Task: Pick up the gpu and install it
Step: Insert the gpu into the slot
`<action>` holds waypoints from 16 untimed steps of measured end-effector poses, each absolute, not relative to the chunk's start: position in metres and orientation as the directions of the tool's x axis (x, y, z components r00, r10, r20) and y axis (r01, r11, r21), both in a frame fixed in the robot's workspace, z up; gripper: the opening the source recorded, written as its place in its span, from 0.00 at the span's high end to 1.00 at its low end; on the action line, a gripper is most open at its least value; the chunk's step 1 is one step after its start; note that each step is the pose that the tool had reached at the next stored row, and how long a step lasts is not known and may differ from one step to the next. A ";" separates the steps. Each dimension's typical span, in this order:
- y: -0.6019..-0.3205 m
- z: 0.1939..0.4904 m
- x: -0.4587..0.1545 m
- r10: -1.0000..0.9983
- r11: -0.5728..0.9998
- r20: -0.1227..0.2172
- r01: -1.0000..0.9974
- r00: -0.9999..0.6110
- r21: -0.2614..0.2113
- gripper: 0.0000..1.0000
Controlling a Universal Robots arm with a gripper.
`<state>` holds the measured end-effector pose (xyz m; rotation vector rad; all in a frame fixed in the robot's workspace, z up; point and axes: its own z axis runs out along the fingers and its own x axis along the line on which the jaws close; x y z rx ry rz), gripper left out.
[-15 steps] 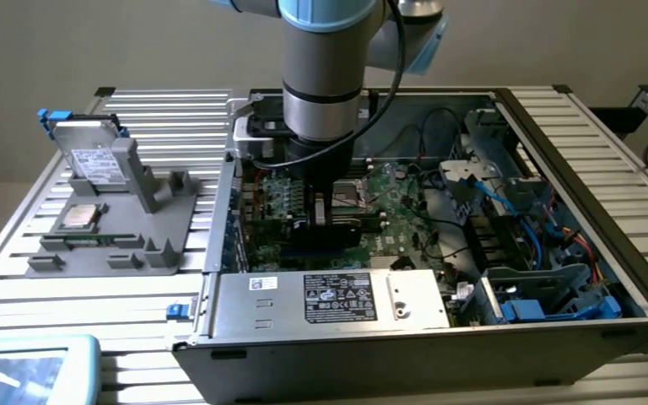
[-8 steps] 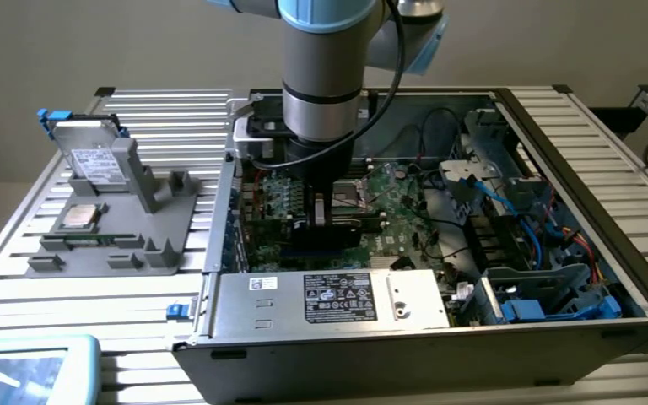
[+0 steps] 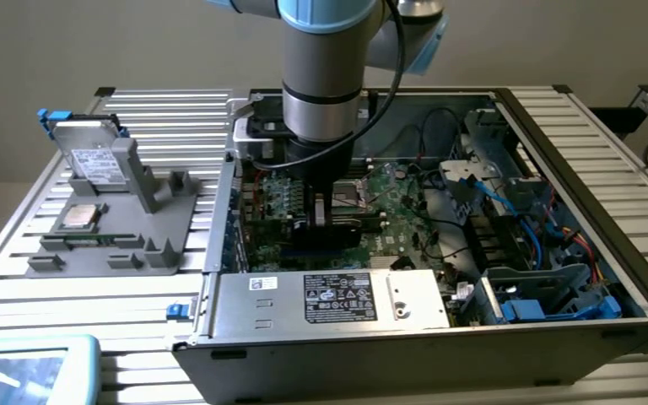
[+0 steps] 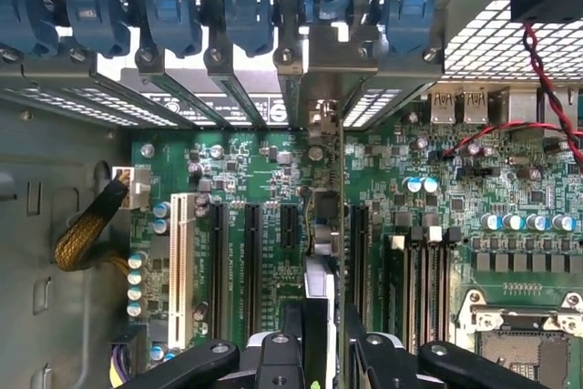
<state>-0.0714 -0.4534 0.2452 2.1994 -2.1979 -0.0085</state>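
Install step, insertion phase: end effector [image 4: 321,357] pinching the gpu [image 4: 325,225], card upright and edge-on over the motherboard [image 4: 455,225], in among the expansion slots [image 4: 250,252], bracket end toward the blue clips [image 4: 246,20] at the rear. Can't tell if it's seated. My read: seating needs the card edge dead in line with its slot. Arm straight down into the open case [image 3: 414,354], wrist vertical
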 end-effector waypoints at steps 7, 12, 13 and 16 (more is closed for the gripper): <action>-0.454 0.245 -0.070 -1.000 -0.005 0.019 -1.000 0.005 0.027 0.73; -0.454 0.245 -0.070 -1.000 -0.007 0.019 -1.000 0.007 0.027 0.73; -0.454 0.245 -0.070 -1.000 -0.007 0.019 -1.000 0.008 0.027 0.73; -0.454 0.245 -0.070 -1.000 -0.013 0.019 -1.000 0.014 0.026 0.73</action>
